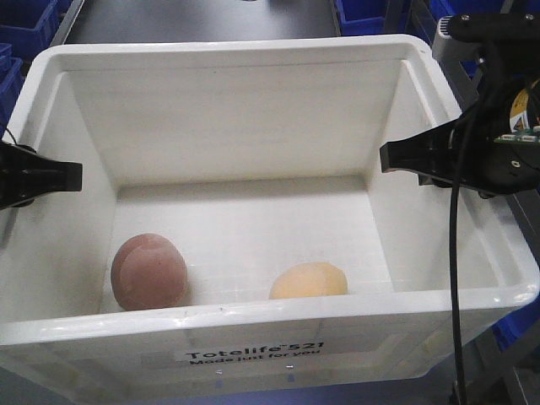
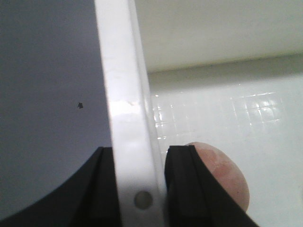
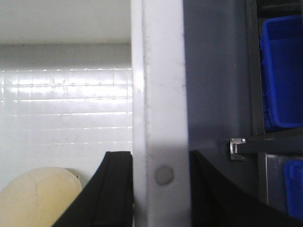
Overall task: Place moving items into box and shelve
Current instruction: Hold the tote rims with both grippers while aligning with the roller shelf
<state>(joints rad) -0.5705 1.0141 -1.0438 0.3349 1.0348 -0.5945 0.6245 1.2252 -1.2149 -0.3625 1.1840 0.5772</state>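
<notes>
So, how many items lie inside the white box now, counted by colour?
Reddish-brown fruit: 1
Pale yellow fruit: 1
Total: 2, both on the floor of the white box, apart from each other.

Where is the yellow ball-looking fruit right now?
In the front view, the yellow fruit lies on the floor of the white box, by the near wall, to the right of the reddish-brown fruit and not touching it.
</notes>
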